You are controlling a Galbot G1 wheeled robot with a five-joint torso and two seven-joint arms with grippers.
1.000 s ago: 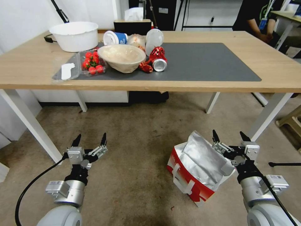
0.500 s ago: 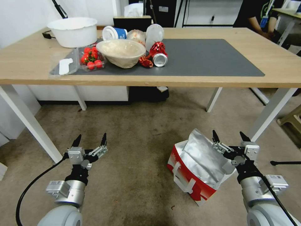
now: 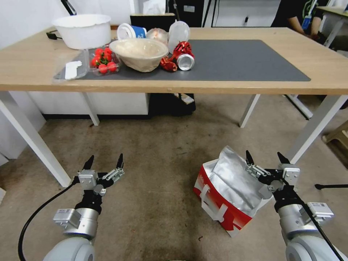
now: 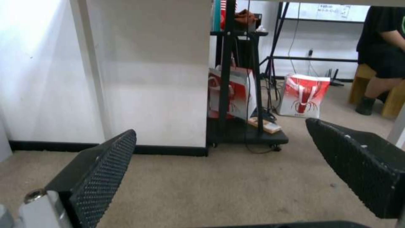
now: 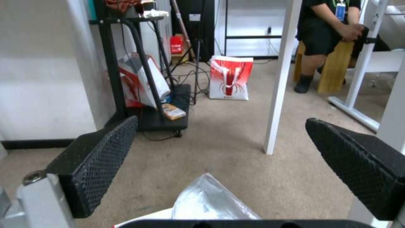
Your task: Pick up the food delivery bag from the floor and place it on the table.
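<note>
Head view has the food delivery bag [image 3: 226,197] sitting on the floor [image 3: 156,159], tilted, red-edged side toward the robot, foil lining [image 3: 232,181] puffed up out of the mouth and a white strap handle [image 3: 212,212] lying against its near face. Right beside it, the right hand [image 3: 264,158] hangs with its two fingers spread wide, nothing between them, poised over the bag's far right corner; from the right wrist view a peak of that foil [image 5: 211,199] pokes up just below the open pads [image 5: 101,158]. My read: this is the approach to the grasp, nothing lifted yet. To do it well, the hand should go for something firm, a strap or the stiff red rim, because crinkled foil alone will likely slip or tear under the bag's weight. Over on the other side, the left hand [image 3: 104,162] hovers above bare floor, fingers also apart and empty, well away from the bag. Beyond, the worktop [image 3: 326,61] waits, its dark grey mat [image 3: 246,61] free on the right side, while a bowl [image 3: 139,53], a red can [image 3: 184,58] and a box of tomatoes [image 3: 103,62] crowd the left, so the right half looks the safer landing spot.
</note>
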